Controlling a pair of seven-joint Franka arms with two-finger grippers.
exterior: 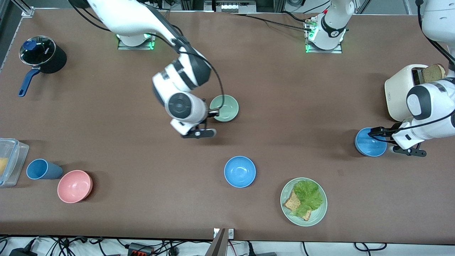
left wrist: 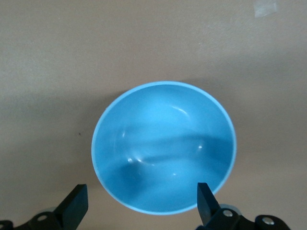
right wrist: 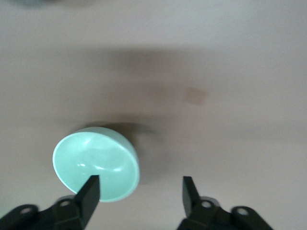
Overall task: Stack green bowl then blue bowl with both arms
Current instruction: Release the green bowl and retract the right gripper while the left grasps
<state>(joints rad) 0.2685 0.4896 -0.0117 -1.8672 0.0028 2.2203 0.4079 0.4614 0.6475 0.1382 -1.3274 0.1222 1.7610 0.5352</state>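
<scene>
Front view | green bowl (exterior: 224,108) set down beside released right gripper (exterior: 213,113) | blue bowl (exterior: 370,143) under spread left gripper (exterior: 373,133), unlifted | stacking pending

Brown table (exterior: 142,199) carrying green bowl (exterior: 227,108), two blue bowls (exterior: 240,171) (exterior: 369,143), pink bowl (exterior: 74,186), blue cup (exterior: 42,169), lettuce-and-bread plate (exterior: 303,201), lidded pot (exterior: 42,55), toaster (exterior: 401,90), clear container (exterior: 10,160).

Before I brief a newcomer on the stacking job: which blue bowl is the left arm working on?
Find the white toaster at the left arm's end of the table. Just nearer the camera sits a blue bowl, under the left pincer, which is open. The other blue bowl sits mid-table beside the lettuce plate.
</scene>
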